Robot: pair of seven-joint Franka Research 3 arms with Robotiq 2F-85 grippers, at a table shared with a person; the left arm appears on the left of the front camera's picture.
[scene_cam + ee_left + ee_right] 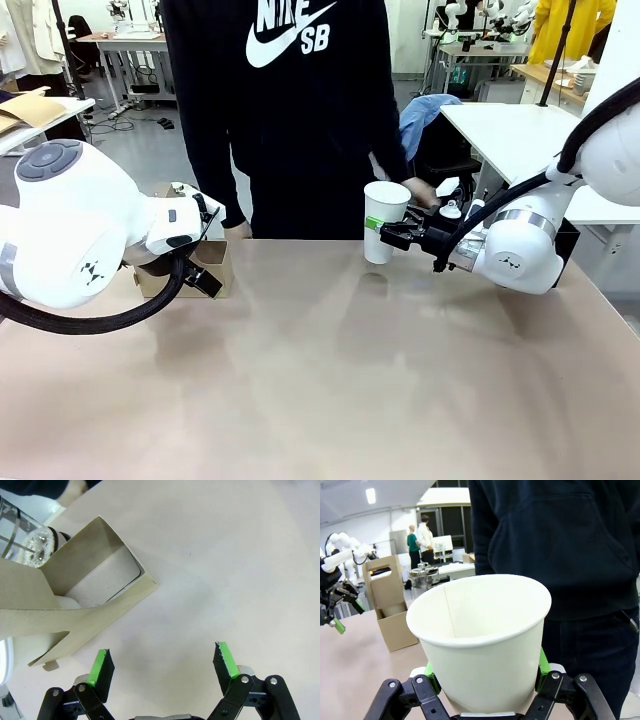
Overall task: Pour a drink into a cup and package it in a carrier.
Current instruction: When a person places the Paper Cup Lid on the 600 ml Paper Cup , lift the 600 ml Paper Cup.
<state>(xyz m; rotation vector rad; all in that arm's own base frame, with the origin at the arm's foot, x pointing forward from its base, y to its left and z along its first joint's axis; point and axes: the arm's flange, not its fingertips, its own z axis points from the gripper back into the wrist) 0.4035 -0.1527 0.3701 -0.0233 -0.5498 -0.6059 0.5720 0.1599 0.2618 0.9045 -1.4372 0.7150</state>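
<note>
A white paper cup, lidless and upright, hangs just above the table near its far edge, and my right gripper is shut on its wall about halfway up. The cup looks empty inside. At the far left stands the brown cardboard carrier with its handle tab up. My left gripper hovers open just beside it, holding nothing. Behind the carrier stands a clear glass jar; the drink inside it is too unclear to make out.
A person in a black hoodie stands at the far edge, with one hand right behind the cup and the other on the table near the carrier. A white side table is at the back right. The tan tabletop lies bare in front.
</note>
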